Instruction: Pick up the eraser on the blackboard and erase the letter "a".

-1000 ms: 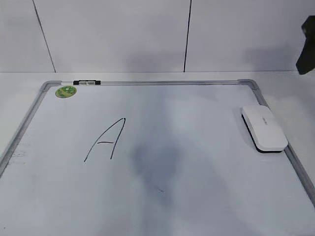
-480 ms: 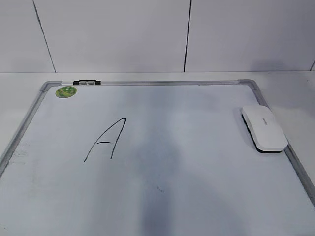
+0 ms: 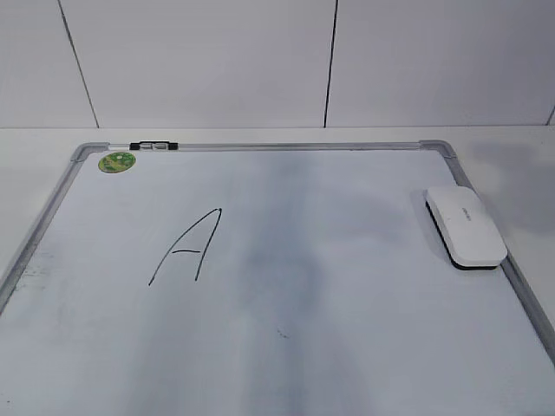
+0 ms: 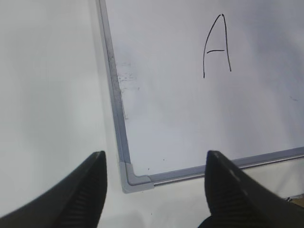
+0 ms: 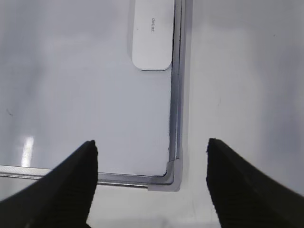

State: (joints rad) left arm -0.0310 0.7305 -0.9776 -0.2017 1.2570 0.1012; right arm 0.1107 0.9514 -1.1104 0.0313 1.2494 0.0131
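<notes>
The white eraser [image 3: 466,227] lies on the blackboard [image 3: 286,146] against its right frame; it also shows in the right wrist view [image 5: 152,35]. No small lowercase "a" shows on the board, only a large capital "A" [image 3: 186,247] left of centre and a tiny dark speck [image 3: 279,332]. My left gripper [image 4: 156,156] is open and empty above the board's near left corner [image 4: 135,178]. My right gripper [image 5: 151,142] is open and empty above the near right corner [image 5: 168,178], well short of the eraser. Neither gripper shows in the exterior view.
A round green sticker [image 3: 116,161] sits at the board's far left corner, and a small black and silver clip [image 3: 153,146] sits on the top frame. A white table [image 3: 507,152] surrounds the board, with a white panelled wall [image 3: 208,61] behind it.
A dark part of the right arm at the exterior view's top right edge has left the view. The shadows on the board have shifted. The eraser has not moved.
</notes>
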